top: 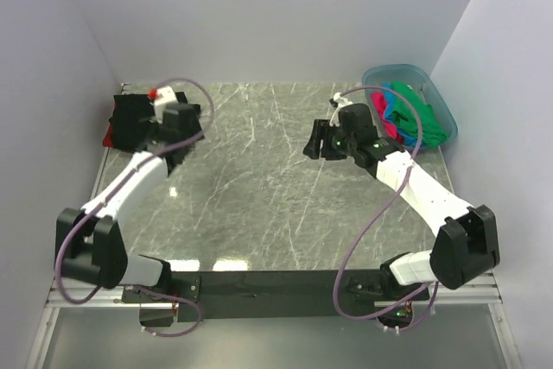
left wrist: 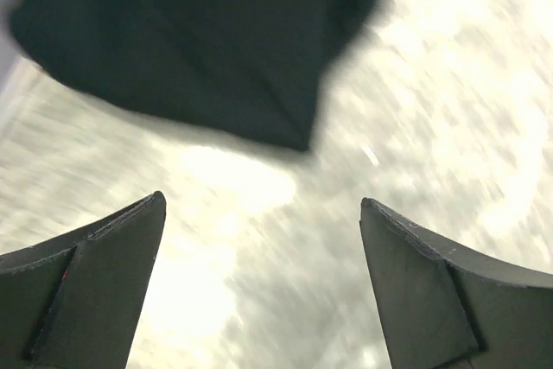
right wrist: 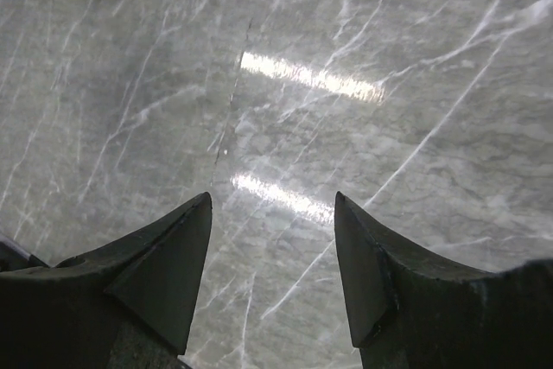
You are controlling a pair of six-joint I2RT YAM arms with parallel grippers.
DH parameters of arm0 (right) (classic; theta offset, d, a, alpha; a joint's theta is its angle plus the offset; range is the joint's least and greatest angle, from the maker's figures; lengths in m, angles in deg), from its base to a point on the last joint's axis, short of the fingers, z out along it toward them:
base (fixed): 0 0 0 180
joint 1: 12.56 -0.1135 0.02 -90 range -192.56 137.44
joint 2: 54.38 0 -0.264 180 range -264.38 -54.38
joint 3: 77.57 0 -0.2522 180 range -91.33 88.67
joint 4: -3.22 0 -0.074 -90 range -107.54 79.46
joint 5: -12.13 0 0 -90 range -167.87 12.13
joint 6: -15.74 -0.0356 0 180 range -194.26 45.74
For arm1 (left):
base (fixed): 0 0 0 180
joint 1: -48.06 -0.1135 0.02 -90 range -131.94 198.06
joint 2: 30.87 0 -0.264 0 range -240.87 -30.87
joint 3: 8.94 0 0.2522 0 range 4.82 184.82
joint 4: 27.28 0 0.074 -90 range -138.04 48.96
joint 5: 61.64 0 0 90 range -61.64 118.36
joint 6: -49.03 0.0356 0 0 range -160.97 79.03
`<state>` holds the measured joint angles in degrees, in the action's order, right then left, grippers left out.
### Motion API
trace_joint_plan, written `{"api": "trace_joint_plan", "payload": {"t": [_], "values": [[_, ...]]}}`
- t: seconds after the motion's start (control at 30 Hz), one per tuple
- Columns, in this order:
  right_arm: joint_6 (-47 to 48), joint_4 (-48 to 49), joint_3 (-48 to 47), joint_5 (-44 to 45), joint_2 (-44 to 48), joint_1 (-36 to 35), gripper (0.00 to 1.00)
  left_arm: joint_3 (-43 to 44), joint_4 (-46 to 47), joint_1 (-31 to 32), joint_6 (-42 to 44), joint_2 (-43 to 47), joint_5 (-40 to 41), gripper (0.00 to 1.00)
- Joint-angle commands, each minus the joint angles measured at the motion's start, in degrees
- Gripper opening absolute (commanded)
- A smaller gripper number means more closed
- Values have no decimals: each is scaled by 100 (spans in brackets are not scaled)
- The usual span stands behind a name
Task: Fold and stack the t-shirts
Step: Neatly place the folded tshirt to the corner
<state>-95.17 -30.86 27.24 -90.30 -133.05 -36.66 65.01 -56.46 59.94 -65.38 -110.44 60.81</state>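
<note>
Jaws on the left arm are spread wide, those on the right only part open, with nothing between them. From the left wrist camera I read the left gripper point(left wrist: 262, 200) hanging above bare marble, both fingers apart, with the black t-shirt point(left wrist: 199, 41) lying just ahead of the fingertips and not touching them; that view is smeared by blur, so I cannot make out folds or a label. From the overhead camera I locate that black t-shirt point(top: 130, 117) in the far-left corner of the table point(top: 259, 196), against the left wall, lying on top of a dark red t-shirt point(top: 108, 137) whose edge shows at the near-left side of the pile. The left arm is stretched out toward that corner, its wrist beside the pile. From the right wrist camera I read the right gripper point(right wrist: 272, 200) likewise released, over bare tabletop, with two light reflections on the marble ahead of it. Overhead, it sits right of centre, pointing left. Behind the right arm, in the far-right corner, stands a translucent blue tub point(top: 380, 71) holding bunched cloth: a green t-shirt point(top: 425, 123) and a pink t-shirt point(top: 386, 118), with a small patch of blue between them that I cannot identify.
</note>
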Motion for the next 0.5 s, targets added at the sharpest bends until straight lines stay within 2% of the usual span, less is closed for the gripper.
{"api": "trace_joint_plan", "payload": {"t": [0.0,0.23,0.47], "values": [[148,247,122,293,379,168,66,-533,495,507,-494,730,-61,99],[122,353,579,600,844,563,66,-1245,470,1675,-794,1751,51,99],[122,546,966,1013,1372,792,66,-1676,487,1976,-996,2419,16,99]]}}
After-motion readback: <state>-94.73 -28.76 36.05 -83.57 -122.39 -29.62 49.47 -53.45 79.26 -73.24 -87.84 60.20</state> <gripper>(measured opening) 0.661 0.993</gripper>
